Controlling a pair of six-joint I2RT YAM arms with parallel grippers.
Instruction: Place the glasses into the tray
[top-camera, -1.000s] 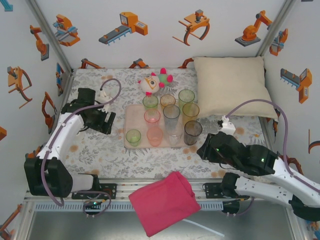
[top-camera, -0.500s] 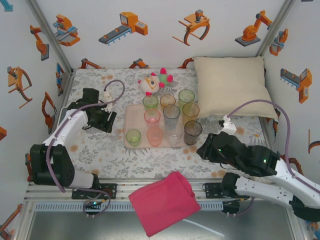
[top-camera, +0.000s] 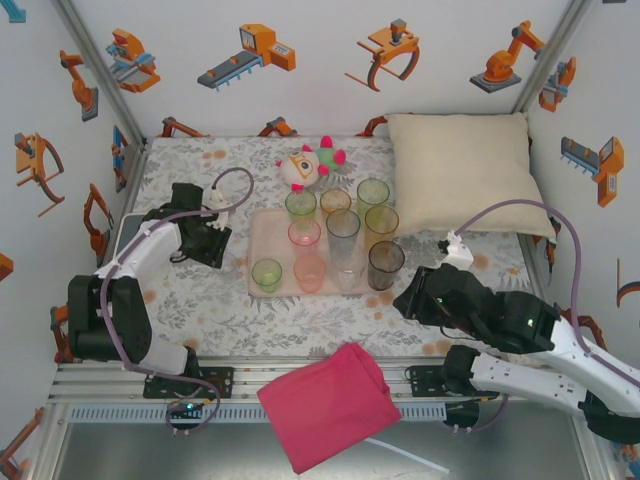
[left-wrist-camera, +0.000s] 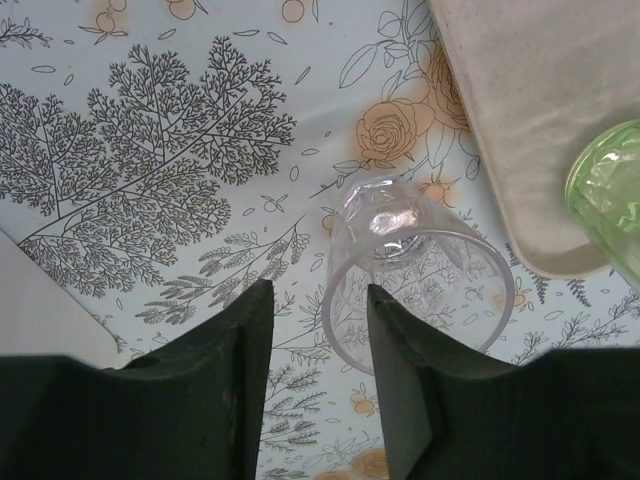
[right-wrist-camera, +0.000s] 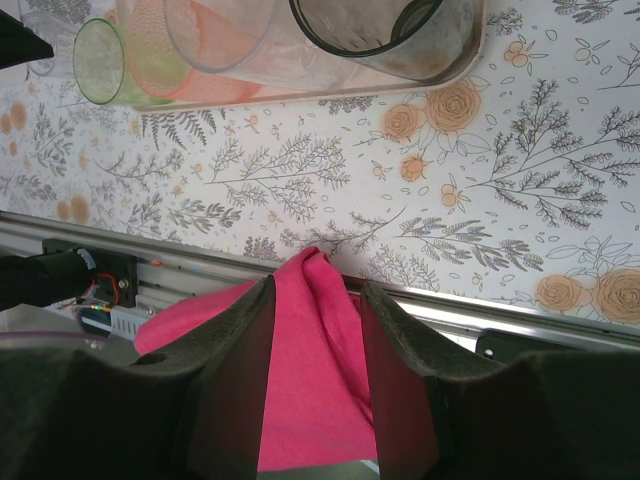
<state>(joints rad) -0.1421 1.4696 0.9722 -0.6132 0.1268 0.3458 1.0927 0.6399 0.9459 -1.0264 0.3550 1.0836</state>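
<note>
The pale pink tray (top-camera: 262, 232) sits mid-table and holds several glasses, among them a green one (top-camera: 267, 273), a tall clear one (top-camera: 343, 238) and a smoky one (top-camera: 386, 263). A clear glass (left-wrist-camera: 415, 280) stands on the cloth just left of the tray's corner (left-wrist-camera: 540, 120). My left gripper (left-wrist-camera: 318, 292) is over it, open; the near-left part of the rim lies in the gap between the fingers, and the right finger (left-wrist-camera: 400, 380) overlaps the glass's mouth. In the top view that gripper (top-camera: 220, 245) is left of the tray. My right gripper (right-wrist-camera: 318, 290) is open and empty, right of the tray (top-camera: 408, 298).
A cream pillow (top-camera: 460, 170) fills the back right. A plush toy (top-camera: 308, 165) lies behind the tray. A red cloth (top-camera: 330, 405) hangs over the front rail. A small grey box (top-camera: 128, 235) sits at the far left edge.
The left gripper's jaws have narrowed around the clear glass's rim, and the left arm's elbow has shifted slightly away from the left edge. The right arm has not moved.
</note>
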